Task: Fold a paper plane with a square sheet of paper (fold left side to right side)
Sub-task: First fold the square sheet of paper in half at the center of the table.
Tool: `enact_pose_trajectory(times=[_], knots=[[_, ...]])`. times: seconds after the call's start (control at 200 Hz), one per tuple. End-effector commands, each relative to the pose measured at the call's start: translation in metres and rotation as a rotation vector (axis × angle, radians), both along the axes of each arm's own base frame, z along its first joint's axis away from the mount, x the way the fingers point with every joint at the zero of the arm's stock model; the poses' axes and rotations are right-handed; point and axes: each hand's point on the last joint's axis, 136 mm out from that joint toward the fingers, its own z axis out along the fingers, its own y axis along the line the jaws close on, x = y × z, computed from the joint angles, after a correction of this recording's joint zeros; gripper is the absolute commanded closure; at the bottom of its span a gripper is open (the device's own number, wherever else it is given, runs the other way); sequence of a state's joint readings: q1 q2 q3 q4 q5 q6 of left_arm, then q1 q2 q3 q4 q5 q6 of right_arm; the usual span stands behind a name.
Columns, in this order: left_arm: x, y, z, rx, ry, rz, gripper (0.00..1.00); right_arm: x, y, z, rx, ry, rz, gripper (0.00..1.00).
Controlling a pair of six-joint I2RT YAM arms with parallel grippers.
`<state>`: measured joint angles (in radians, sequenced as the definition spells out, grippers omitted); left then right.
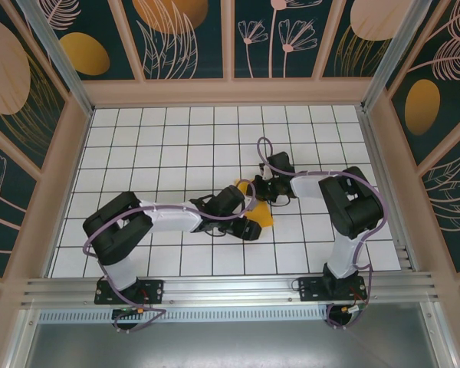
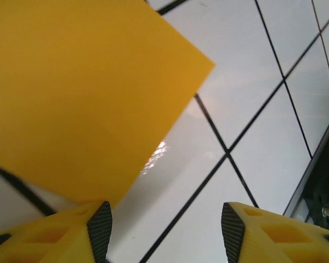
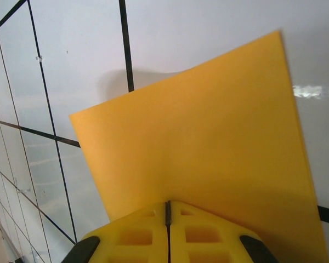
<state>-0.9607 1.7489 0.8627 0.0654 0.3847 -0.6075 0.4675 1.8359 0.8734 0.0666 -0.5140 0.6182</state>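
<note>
- We see the square sheet of paper, bright orange, near the middle of the white gridded table. It lies between the two grippers and is partly hidden under them.
- The right gripper has its jaws pressed together on the sheet's near edge. From its wrist camera the paper fans away from the fingertips, raised off the table and casting a shadow there.
- The left gripper stands with jaws apart and nothing between them.
- From the left wrist camera the sheet lies ahead and toward the left of the view, one pointed corner reaching toward the middle. Its lower edge ends just above the fingertip on that side; we cannot tell whether they touch.
- We judge that the coming move turns on this offset. The sheet sits off the left gripper's centre line, so that gripper would need to shift toward the paper before pinching or pressing it.
- Both arms are close, but only the right one grips the sheet.
</note>
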Motion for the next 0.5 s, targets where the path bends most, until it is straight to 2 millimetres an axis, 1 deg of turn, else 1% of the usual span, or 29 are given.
enact_pose_trajectory(times=[0.0, 0.21, 0.265, 0.32, 0.39, 0.495], knots=[[0.018, 0.014, 0.016, -0.038, -0.034, 0.090, 0.41, -0.028, -0.021, -0.042, -0.117, 0.129, -0.047, 0.92], [0.045, 0.037, 0.051, -0.144, -0.101, 0.179, 0.36, -0.028, -0.030, -0.040, -0.136, 0.126, -0.115, 0.92], [0.052, 0.042, 0.057, -0.173, -0.108, 0.196, 0.35, -0.028, -0.032, -0.038, -0.140, 0.122, -0.134, 0.92], [0.056, 0.044, 0.059, -0.192, -0.106, 0.202, 0.36, -0.028, -0.034, -0.037, -0.145, 0.120, -0.145, 0.92], [0.057, 0.037, 0.061, -0.215, -0.098, 0.175, 0.37, -0.028, -0.036, -0.037, -0.154, 0.116, -0.161, 0.92], [0.054, 0.021, 0.061, -0.299, -0.044, 0.144, 0.43, -0.030, -0.038, -0.038, -0.158, 0.121, -0.169, 0.92]])
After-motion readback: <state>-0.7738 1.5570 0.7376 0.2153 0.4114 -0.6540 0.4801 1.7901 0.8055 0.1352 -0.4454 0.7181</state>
